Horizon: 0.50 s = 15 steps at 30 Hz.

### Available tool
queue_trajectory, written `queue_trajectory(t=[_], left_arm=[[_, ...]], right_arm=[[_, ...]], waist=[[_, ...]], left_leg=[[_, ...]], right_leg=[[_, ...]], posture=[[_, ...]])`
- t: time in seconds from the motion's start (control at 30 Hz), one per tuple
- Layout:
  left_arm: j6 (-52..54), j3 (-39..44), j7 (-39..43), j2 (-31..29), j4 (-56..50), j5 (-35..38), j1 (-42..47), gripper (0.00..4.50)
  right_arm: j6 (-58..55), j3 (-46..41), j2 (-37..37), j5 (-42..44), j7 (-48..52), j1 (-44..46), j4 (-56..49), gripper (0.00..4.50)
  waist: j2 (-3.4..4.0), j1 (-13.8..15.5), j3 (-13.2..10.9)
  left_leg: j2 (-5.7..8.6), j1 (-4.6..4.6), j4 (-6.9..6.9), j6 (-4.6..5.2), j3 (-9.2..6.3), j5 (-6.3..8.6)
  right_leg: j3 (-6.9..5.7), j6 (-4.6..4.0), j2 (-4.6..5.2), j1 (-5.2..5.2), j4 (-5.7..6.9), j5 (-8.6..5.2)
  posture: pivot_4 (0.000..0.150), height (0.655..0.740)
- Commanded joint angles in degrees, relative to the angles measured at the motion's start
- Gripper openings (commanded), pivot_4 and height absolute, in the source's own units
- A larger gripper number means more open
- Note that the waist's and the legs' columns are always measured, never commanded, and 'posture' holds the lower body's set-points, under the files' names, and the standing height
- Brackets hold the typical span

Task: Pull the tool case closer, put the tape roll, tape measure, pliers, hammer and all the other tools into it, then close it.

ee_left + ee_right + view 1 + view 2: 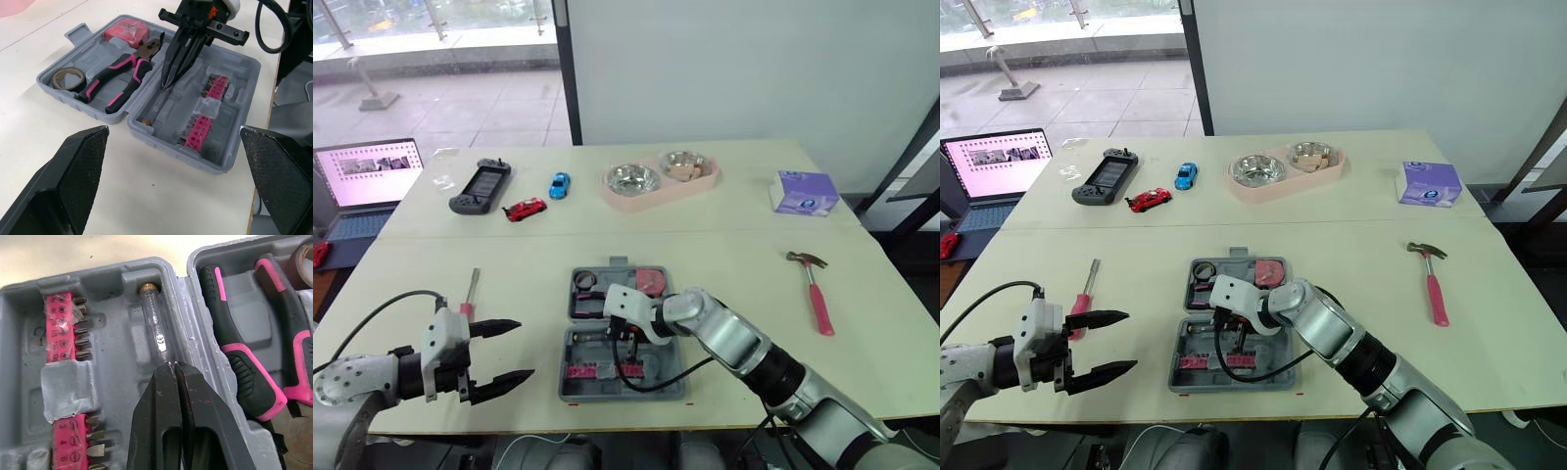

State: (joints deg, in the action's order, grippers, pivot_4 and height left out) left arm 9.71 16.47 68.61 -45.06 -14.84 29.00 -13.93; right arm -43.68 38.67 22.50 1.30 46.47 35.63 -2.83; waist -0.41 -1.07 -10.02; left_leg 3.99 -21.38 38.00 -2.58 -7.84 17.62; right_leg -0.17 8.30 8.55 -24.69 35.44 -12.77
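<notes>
Right gripper (173, 367), fingers closed to a seam, meets the blade end of the clear-barrelled tester screwdriver (156, 328), which lies slotted in the grey plastic tool case (248, 67); any grip is hidden. The tester looks light, stiff, slick and brittle, so hold it mid-barrel. Left gripper (526, 349) hangs wide open.

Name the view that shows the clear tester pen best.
The right wrist view: the clear tester pen lies in its slot, brass cap and printed barrel plain. The left wrist view shows it from farther off. In the eye views the right gripper hides most of it.
</notes>
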Motion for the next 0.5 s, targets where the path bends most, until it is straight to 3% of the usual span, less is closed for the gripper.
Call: queue_trajectory(t=[0.03, 0.37, 0.5], left_arm=[[-0.23, 1.15, 0.22, -0.34, -1.43, 1.18, -0.59, 4.5], [-0.32, 1.27, 0.01, -0.66, -1.43, 1.19, -0.64, 4.5], [-0.35, 1.44, -0.2, -0.62, -1.17, 1.22, -0.31, 4.5]], right_arm=[[-3.96, 1.53, -0.05, -1.72, -0.13, -1.02, 2.15, 0.09], [-5.29, 3.34, -1.47, -2.78, 0.58, -1.76, 4.34, 0.09], [-1.79, -1.29, -3.17, -0.42, 0.6, -1.74, 1.85, 0.09]], waist=[[0.0, 0.02, 0.01], [-0.04, -0.06, 0.16], [-0.05, -0.11, 0.17]], left_leg=[[0.0, 0.02, 0.0, 0.0, 0.0, 0.0], [0.0, 0.22, 0.0, 0.0, -0.01, 0.0], [-0.01, 0.23, -0.01, 0.0, -0.02, 0.0]], right_leg=[[0.0, 0.0, 0.0, 0.02, -0.01, 0.0], [0.0, 0.0, 0.0, 0.21, -0.01, 0.0], [0.0, 0.0, -0.02, 0.21, -0.01, -0.01]], posture=[[0.15, 0.7239], [0.15, 0.7239], [0.15, 0.7239]])
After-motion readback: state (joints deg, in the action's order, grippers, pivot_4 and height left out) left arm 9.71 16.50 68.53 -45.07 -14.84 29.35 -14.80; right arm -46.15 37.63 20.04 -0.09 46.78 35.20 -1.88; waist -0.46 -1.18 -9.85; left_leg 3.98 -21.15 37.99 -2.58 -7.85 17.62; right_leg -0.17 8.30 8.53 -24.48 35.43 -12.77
